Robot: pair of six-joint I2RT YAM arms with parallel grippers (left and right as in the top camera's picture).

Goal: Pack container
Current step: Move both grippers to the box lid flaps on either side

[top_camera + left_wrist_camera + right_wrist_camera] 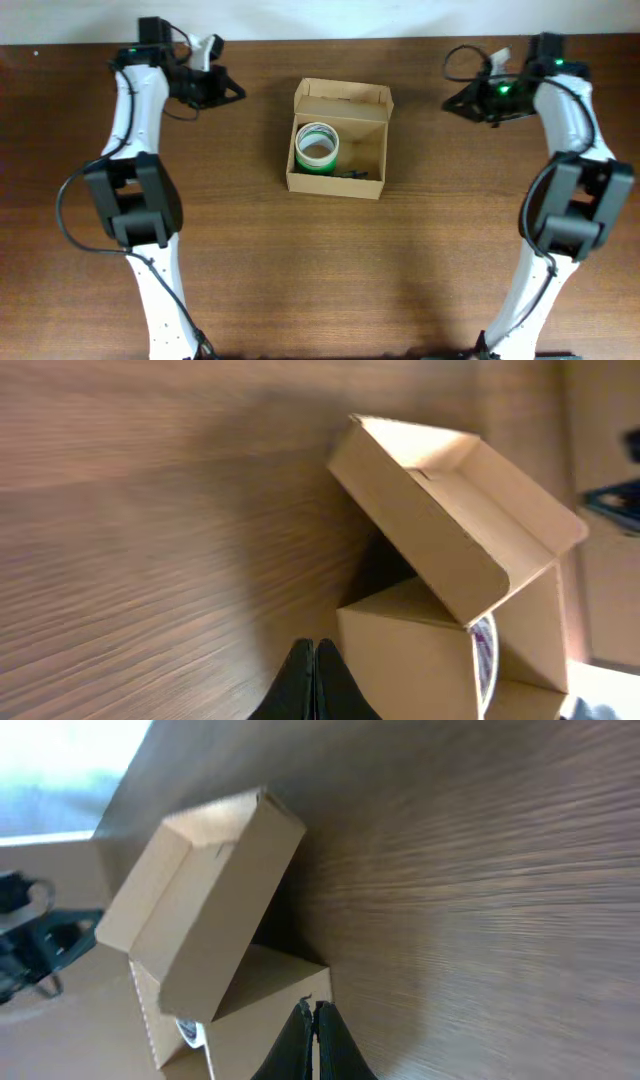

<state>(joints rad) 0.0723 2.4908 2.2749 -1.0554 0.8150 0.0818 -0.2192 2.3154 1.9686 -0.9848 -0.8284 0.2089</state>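
The container (372, 185), a small tan cardboard box, stands open at the table's middle with its flap lid (343, 97) raised at the far side. Inside lies a tape roll (317, 146) with a green edge, and a small dark object (357, 174) beside it. My left gripper (236, 95) is shut and empty, left of the box at the far side. My right gripper (450, 103) is shut and empty, right of the box. The left wrist view shows the box (420, 650), its lid (430, 530) and the shut fingers (314, 652). The right wrist view shows the box (265, 1000), lid (215, 910) and shut fingers (310, 1012).
The brown wooden table (320, 270) stretches in front of the box. Both arms reach from the near edge along the left and right sides to the far edge. A pale wall runs behind the table's far edge.
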